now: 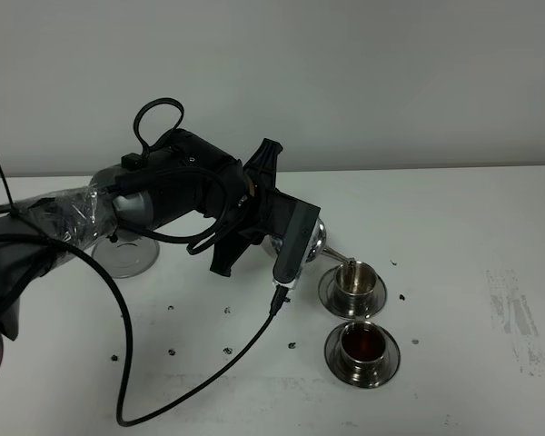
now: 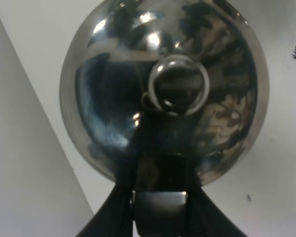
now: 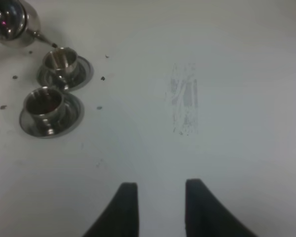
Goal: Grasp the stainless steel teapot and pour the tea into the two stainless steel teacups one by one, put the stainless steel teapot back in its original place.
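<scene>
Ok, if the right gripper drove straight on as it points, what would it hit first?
The right gripper would probably meet only bare table, near the scuff mark; depth is unclear. The steel teacups and teapot sit off that line.

wall (image 1: pixel 363 73): plain pale grey | table (image 1: pixel 472 209): white, dark specks (image 1: pixel 171 349) | scuff mark (image 1: pixel 520 320): right side | light: even, soft
</scene>
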Robot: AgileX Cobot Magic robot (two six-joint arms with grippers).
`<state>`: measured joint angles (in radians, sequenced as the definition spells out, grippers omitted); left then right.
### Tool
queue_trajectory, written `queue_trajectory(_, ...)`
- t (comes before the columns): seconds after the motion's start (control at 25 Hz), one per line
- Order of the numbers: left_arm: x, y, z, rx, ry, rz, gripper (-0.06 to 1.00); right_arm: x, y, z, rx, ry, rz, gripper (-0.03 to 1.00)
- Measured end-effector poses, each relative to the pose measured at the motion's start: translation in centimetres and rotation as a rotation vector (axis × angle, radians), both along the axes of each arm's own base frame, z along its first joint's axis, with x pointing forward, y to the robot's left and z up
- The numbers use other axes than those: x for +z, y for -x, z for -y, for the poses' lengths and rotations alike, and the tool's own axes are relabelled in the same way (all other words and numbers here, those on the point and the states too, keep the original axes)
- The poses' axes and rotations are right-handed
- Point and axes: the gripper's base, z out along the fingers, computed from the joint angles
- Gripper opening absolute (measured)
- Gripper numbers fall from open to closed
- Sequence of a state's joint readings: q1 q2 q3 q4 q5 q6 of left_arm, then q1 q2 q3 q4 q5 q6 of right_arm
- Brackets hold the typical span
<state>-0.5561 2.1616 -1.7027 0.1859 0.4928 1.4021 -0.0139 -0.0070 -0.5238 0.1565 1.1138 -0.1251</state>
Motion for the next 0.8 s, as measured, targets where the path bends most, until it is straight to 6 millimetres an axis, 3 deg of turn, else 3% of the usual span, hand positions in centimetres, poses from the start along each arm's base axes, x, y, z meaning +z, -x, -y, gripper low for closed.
queue_trajectory(0.8,0.11,0.13,0.36,-0.050,-0.071,0.050,0.24,0.00,0.00,0.00,0.000,0.000,0.000,0.22)
